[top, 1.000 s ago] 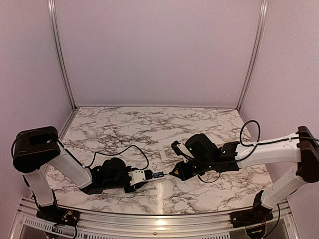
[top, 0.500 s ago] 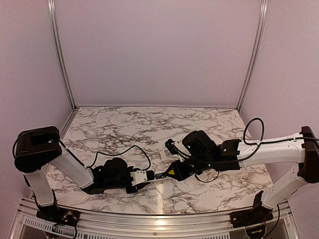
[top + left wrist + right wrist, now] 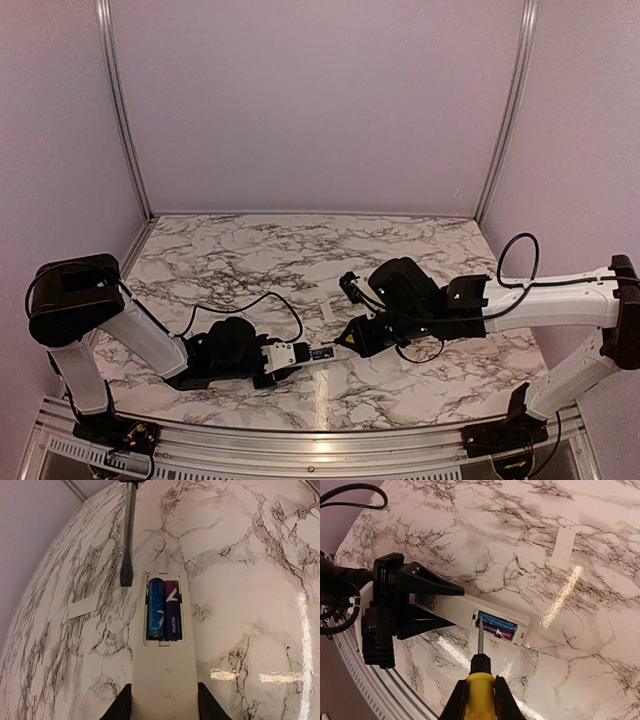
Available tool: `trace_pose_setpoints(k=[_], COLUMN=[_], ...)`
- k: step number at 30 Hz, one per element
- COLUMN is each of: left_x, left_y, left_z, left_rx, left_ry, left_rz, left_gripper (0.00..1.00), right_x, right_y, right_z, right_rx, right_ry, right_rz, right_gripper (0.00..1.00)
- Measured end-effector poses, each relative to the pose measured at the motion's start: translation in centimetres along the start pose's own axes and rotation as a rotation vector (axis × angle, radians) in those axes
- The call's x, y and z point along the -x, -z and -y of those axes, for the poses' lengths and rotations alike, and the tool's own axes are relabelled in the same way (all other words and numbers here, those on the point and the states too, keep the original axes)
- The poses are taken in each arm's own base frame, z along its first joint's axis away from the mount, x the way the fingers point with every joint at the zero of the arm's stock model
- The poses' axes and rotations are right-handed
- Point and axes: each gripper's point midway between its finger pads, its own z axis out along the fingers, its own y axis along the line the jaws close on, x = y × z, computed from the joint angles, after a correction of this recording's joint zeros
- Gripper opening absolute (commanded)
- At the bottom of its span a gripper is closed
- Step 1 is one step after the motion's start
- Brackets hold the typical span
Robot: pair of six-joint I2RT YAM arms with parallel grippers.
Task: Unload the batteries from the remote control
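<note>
While left gripper (image 3: 164, 700) clamps remote control (image 3: 162, 667) and right gripper (image 3: 479, 705) screwdriver (image 3: 480, 682), marble tabletop (image 3: 250, 250) meets lilac walls (image 3: 320, 100).

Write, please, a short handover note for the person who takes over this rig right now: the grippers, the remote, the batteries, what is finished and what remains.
Left gripper: shut on the remote control, open compartment facing up.
Right gripper: shut on the yellow-handled screwdriver, with its tip in the air, clear of the remote control.
Batteries: two, one blue and one purple, both seated in the compartment.
Done: the cover is off and lies on the table, apart from the remote control.
Left: lever out both batteries.
</note>
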Motion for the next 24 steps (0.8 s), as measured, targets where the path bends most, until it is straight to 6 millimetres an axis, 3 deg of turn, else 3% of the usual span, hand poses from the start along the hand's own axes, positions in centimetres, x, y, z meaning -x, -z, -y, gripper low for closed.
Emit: trace_pose_setpoints(k=[9,24], left_x=[0.0,0.0], left_y=[0.0,0.0], left_z=[0.0,0.0], left_rx=[0.000,0.000], left_ry=[0.000,0.000], left_rz=[0.000,0.000], left_gripper=[0.00,0.00], right_x=[-0.5,-1.1], right_y=[0.0,-0.7], right_z=[1.9,3.0], right_rx=[-0.096,-0.148], right_ry=[-0.024,-0.036], right_rz=[-0.008,-0.030], right_gripper=[0.00,0.00])
